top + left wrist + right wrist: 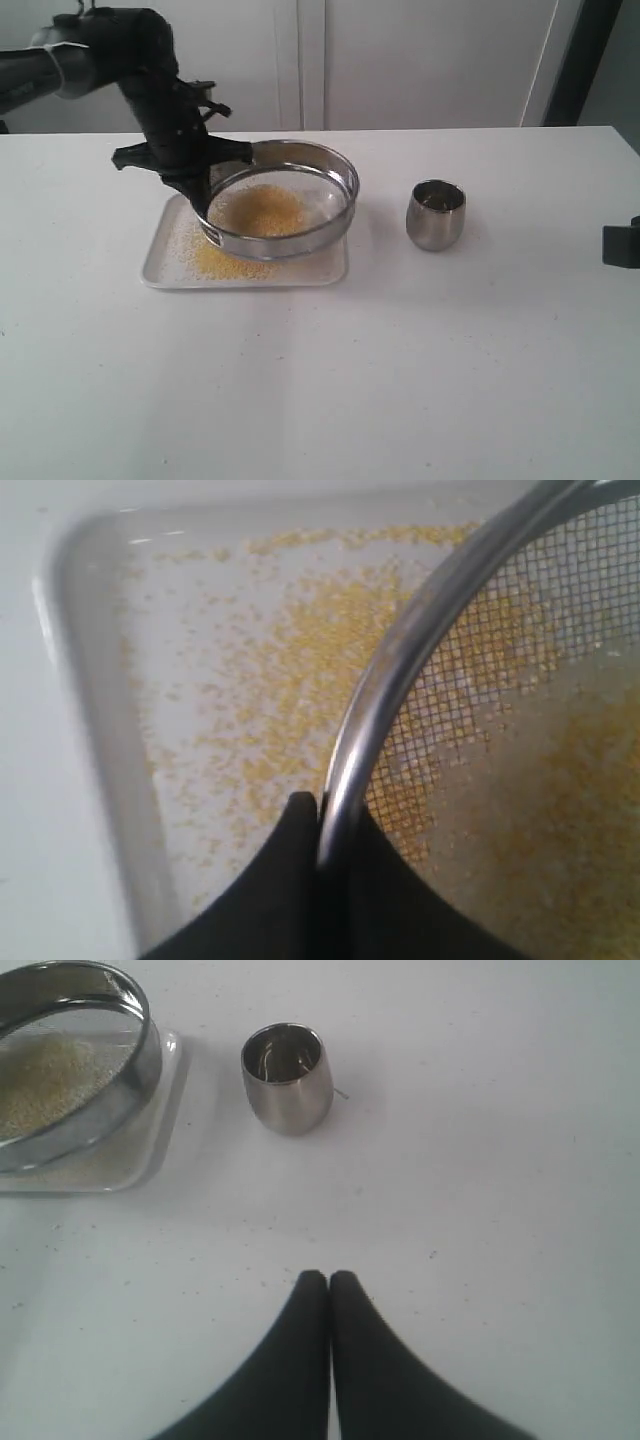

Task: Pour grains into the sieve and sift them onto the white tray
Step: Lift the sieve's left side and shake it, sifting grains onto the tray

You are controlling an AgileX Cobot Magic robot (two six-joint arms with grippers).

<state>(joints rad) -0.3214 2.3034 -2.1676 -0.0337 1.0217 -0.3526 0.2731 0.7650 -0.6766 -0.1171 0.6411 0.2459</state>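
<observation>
Left gripper (205,200) is clamped on the left rim of the sieve (300,240), one finger inside the wall and one outside. The sieve is held tilted just above the white tray (155,272). Grains (262,210): a yellow heap on the mesh, with a scatter already through onto the tray beneath. Right gripper (329,1282) is pinched closed on nothing over the bare table (500,1210), well apart from the steel cup (436,215). Risks: the hold is on a thin rim only, so a hard shake could let the sieve pivot or slip. Its right side appears to reach past the tray edge, so fines falling there would land on the table. Only the left wrist view shows the fingers straddling the rim. Only the exterior view shows tilt and overhang. The right wrist view looks into the cup; no grains evident.
</observation>
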